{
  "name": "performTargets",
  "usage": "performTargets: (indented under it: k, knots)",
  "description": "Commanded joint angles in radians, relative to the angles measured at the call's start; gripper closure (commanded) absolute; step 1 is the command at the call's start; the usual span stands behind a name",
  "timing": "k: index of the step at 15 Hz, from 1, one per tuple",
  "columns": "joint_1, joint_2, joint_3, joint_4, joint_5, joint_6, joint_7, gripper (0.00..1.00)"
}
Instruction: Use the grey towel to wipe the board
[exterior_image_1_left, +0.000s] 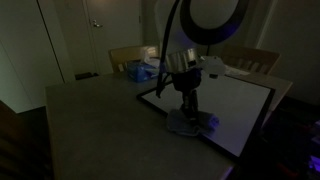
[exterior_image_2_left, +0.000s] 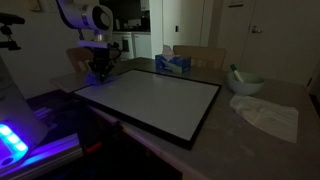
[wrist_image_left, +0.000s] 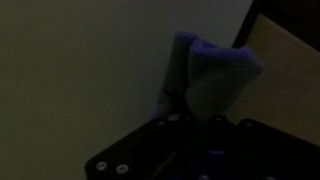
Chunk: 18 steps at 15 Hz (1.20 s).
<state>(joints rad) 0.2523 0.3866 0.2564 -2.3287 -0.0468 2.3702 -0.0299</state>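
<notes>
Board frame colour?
Black frame around a white board; shows best in an exterior view.

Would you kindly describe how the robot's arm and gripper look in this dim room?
The white robot arm has rounded, bulbous joints; what looks like a dark cable curves alongside it. The black, blocky gripper shows small pale screw heads in the wrist view.

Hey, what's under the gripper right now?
Under the gripper sits the grey towel, bunched on the board near the middle of one edge. The board patch beneath the towel is covered.
</notes>
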Motion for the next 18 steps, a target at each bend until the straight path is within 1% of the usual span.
performTargets:
  k: [1, 5, 8, 13, 15, 16, 18]
  knots:
    - [0.016, -0.002, -0.006, -0.097, 0.019, 0.148, 0.063, 0.98]
    - [0.023, -0.053, -0.026, -0.176, -0.005, 0.244, 0.146, 0.98]
    - [0.013, -0.070, -0.034, -0.236, -0.005, 0.326, 0.167, 0.98]
    - [-0.030, -0.087, -0.054, -0.333, -0.001, 0.462, 0.109, 0.98]
    - [-0.042, -0.085, -0.071, -0.344, -0.007, 0.492, 0.096, 0.98]
    - [-0.042, -0.086, -0.082, -0.339, -0.017, 0.491, 0.094, 0.98]
    - [-0.022, -0.080, -0.126, -0.313, -0.059, 0.458, 0.129, 0.98]
